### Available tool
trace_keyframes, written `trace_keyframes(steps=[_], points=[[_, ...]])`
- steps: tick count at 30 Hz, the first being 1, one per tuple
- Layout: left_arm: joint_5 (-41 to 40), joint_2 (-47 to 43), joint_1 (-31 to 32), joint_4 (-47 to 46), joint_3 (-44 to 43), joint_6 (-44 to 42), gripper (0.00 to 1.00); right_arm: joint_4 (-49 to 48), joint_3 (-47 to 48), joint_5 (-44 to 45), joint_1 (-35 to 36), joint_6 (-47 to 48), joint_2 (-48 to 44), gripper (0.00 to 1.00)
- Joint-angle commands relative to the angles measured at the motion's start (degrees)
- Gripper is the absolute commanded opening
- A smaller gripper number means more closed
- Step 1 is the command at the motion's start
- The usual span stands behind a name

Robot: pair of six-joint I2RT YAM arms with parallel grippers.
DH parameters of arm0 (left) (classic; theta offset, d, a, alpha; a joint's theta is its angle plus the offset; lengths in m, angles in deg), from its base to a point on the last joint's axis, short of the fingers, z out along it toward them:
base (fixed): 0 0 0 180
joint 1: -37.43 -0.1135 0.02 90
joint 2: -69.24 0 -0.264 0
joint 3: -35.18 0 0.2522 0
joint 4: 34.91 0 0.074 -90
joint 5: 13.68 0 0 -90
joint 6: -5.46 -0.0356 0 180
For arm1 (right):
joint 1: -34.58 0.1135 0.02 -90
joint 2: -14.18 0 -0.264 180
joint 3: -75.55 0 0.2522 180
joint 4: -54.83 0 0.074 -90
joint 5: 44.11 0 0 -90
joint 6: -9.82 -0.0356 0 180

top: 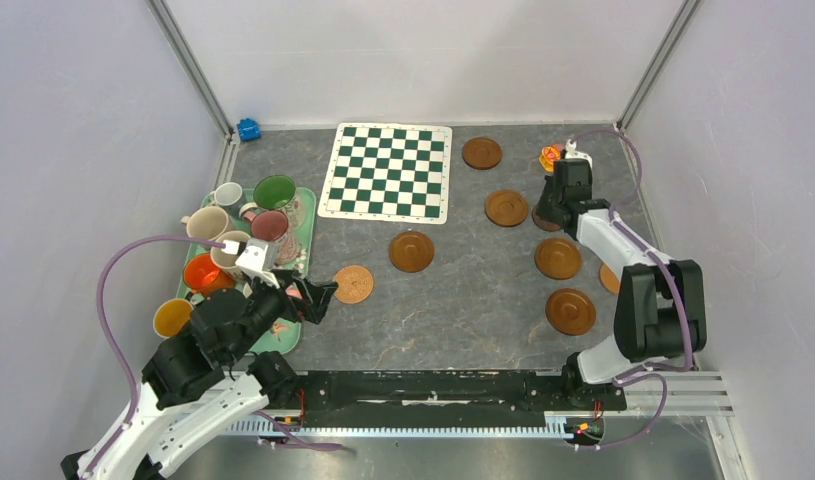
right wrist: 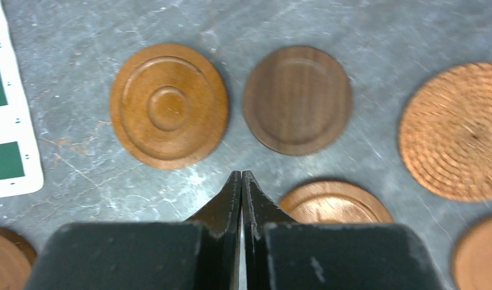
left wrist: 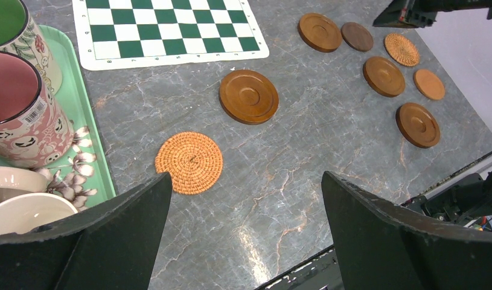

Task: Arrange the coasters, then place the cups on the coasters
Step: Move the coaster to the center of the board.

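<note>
Several brown wooden coasters lie on the right half of the table, among them one (top: 506,207) beside the mat and one (top: 411,251) in the middle. A woven orange coaster (top: 353,284) (left wrist: 189,162) lies just ahead of my left gripper (top: 318,298) (left wrist: 246,176), which is open and empty. My right gripper (top: 546,217) (right wrist: 241,174) is shut on nothing, low over the table between a rimmed brown coaster (right wrist: 169,104), a darker coaster (right wrist: 297,99) and another brown coaster (right wrist: 334,202). A woven coaster (right wrist: 457,131) lies to its right. Several cups stand on the tray, including a green-lined cup (top: 274,191) and a pink cup (top: 270,224) (left wrist: 20,109).
The mint-green tray (top: 307,215) sits at the left. A yellow cup (top: 172,317) stands at its near left end. A green-and-white chequered mat (top: 387,171) lies at the back middle. A small orange-yellow toy (top: 550,157) is at the back right and a blue object (top: 248,128) in the back left corner.
</note>
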Motion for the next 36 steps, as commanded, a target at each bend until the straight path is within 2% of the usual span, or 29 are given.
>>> trace_keyframes(steps=[1,5,12,20,30,36], points=[[-0.99,-0.55,0.13,-1.69,0.08,-1.06,1.0,-6.13,3.42,-9.01,-0.06,1.01,5.61,0.0],[-1.08,-0.49,0.13,-1.65,0.13,-1.02,1.0,-8.34,7.09,-12.81,0.68,0.99,11.27,0.0],[-1.51,-0.4,0.11,-1.52,0.1,-1.02,1.0,-8.28,13.49,-14.49,1.77,0.76,19.89,0.0],[-1.6,-0.31,0.13,-1.56,0.12,-1.06,1.0,-4.99,16.02,-14.23,2.84,2.32,24.83,0.0],[-1.36,-0.4,0.13,-1.6,0.04,-1.06,1.0,-0.87,8.02,-12.67,6.26,4.29,20.67,0.0],[-1.16,-0.31,0.13,-1.6,0.04,-1.19,1.0,-0.36,-0.73,-11.99,9.31,3.13,13.98,0.0]])
